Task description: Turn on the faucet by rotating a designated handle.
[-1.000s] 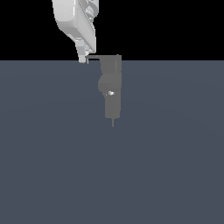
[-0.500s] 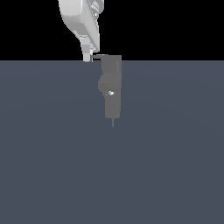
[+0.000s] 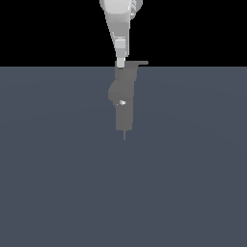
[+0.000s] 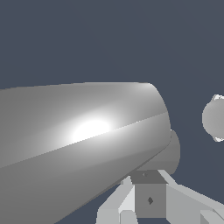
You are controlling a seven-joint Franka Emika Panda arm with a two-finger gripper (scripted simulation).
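The faucet (image 3: 124,94) is a matte grey stack of boxy segments standing on the dark floor, with a small bright glint (image 3: 121,102) and a thin pin tip (image 3: 125,135). The handle (image 3: 141,62) is a thin flat lever at its head, pointing to the exterior view's right. My gripper (image 3: 119,62) comes down from above and its narrow tip touches the head at the lever's root. It looks shut with nothing held. In the wrist view a big shiny grey rounded body (image 4: 78,131) fills most of the picture, close above my fingertips (image 4: 127,205).
A flat dark blue-grey floor (image 3: 193,169) spreads around the faucet, under a black background. In the wrist view a small round grey knob (image 4: 214,118) shows to one side of the big grey body.
My gripper moved toward the exterior view's right, onto the faucet's head. The handle, which stuck out to the left of the head, now sticks out to the right.
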